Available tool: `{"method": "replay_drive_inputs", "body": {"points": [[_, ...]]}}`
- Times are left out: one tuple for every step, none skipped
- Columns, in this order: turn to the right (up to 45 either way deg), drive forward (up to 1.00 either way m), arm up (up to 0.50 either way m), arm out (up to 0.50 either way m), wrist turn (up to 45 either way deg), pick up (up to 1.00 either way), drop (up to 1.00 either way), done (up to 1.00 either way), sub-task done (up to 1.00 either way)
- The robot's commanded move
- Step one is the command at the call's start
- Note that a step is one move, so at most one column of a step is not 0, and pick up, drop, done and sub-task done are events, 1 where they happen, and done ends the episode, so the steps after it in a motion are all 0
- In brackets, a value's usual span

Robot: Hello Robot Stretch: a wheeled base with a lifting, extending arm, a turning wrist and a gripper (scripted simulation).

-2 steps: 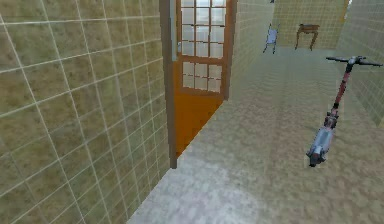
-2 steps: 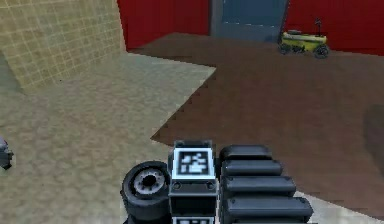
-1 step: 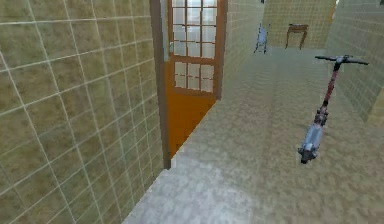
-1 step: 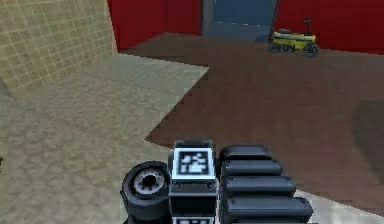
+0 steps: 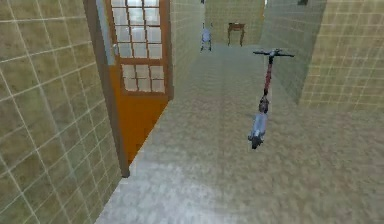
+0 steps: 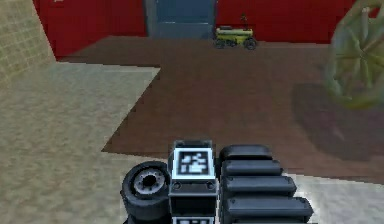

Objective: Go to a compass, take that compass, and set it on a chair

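One scooter (image 5: 264, 100) on tiled floor (image 5: 200, 170), orange door (image 5: 142, 112) at left, jaws' state cannot be told.

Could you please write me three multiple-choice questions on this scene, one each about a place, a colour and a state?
1. In the arm side view, the small yellow vehicle stands:
A) by the blue door
B) on a table
C) in the near foreground

2. The paned door in the forward view is:
A) white
B) orange
C) green

3. The scooter is:
A) lying flat
B) leaning on a wall
C) upright on the floor

Answers: 1 A, it sits just right of that door at the far wall; 2 B, its frame and lower panel are orange; 3 C, its stem rises to the handlebar, clear of both walls.
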Motion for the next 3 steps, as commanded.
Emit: {"method": "replay_drive_inputs", "body": {"points": [[0.0,1.00,0.00,0.00,0.0,0.00,0.00,0.00,0.00],[6.0,0.00,0.00,0.00,0.0,0.00,0.00,0.00,0.00],[0.0,0.50,0.00,0.00,0.0,0.00,0.00,0.00,0.00]]}}
